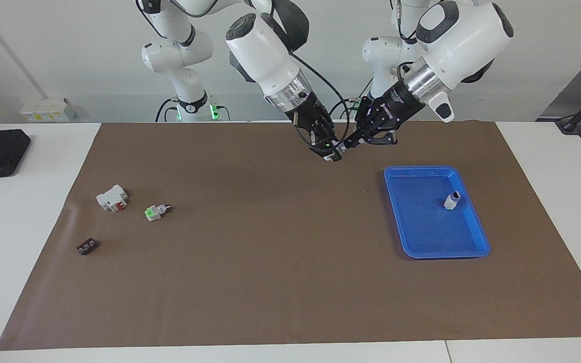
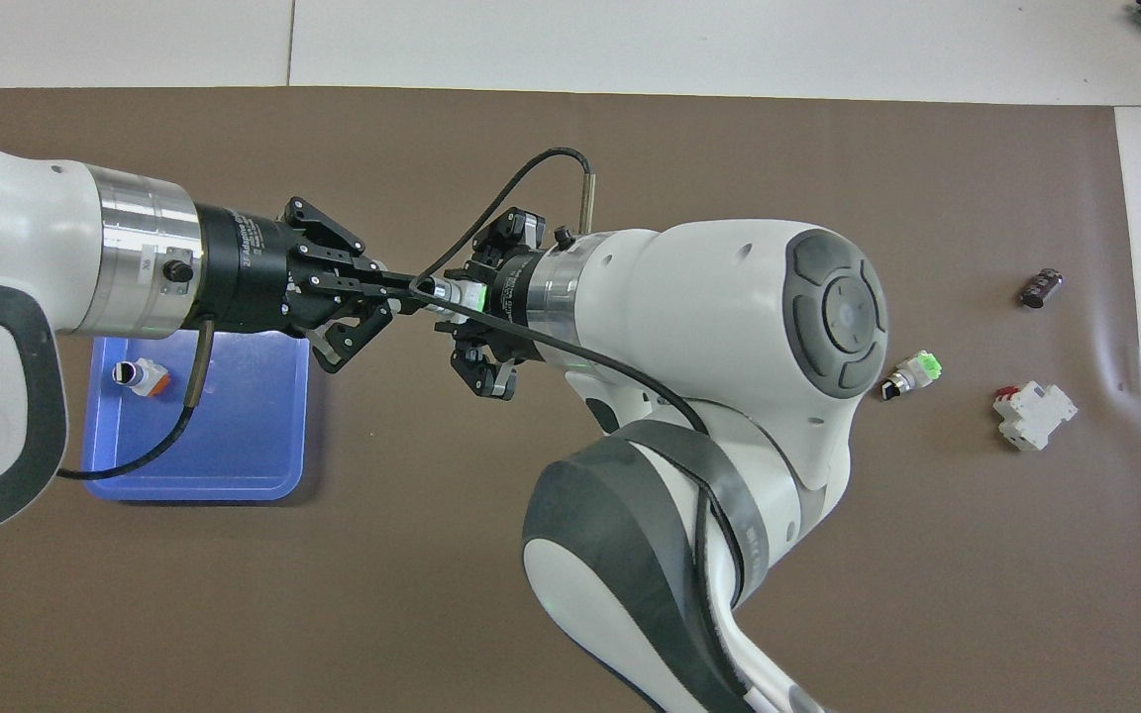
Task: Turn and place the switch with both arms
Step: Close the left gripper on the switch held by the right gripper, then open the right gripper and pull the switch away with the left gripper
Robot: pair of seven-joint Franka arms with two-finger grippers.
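Green-sided switch [image 2: 455, 294] aloft, pinched between both tools
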